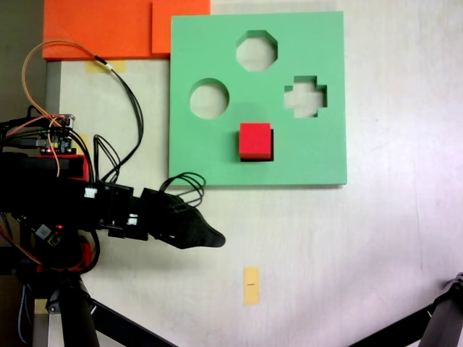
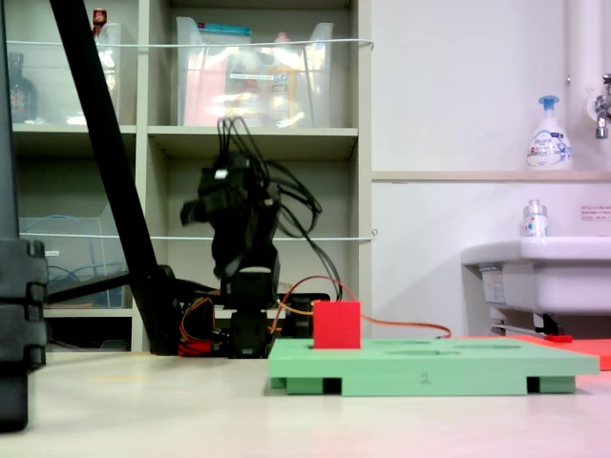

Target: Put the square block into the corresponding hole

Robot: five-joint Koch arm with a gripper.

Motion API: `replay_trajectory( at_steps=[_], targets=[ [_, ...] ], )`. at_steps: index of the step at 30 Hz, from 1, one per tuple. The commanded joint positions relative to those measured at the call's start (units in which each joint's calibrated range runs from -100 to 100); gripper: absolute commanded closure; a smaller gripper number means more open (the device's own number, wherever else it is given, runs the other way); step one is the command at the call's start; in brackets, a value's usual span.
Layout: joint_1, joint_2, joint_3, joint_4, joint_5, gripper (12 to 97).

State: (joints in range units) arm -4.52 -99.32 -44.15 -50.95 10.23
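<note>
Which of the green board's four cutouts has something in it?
The square cutout, nearest the board's front edge in the top-down fixed view: the red cube sits in it. The round, octagonal and cross-shaped ones are empty.

Red foam cube (image 1: 255, 139) sits in the square cutout (image 1: 272, 144) of the green foam board (image 1: 304, 159), lower middle of board in the top-down fixed view; dark sliver of the hole shows at its right and bottom edges. In the side fixed view the cube (image 2: 336, 325) stands upright, most of it above the board top (image 2: 430, 363).
</note>
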Motion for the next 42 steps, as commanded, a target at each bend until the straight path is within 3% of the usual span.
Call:
replay_trajectory(
  at_steps=[1,4,9,11,17,26,42],
  targets=[
    [-0.1,-0.68,-9.79,13.26,-0.59,54.7],
    [0.24,-0.68,-26.94,29.63,-0.59,54.8],
    [0.63,-0.68,-55.85,77.39,-7.81,60.0],
    [1.61,-0.68,-55.85,77.0,-7.86,59.9],
    [2.39,-0.68,-55.85,51.1,-7.86,60.0],
    [5.03,-0.68,-55.85,51.1,-7.72,62.5],
    [4.2,-0.68,-55.85,52.64,-7.72,59.1]
  ],
)
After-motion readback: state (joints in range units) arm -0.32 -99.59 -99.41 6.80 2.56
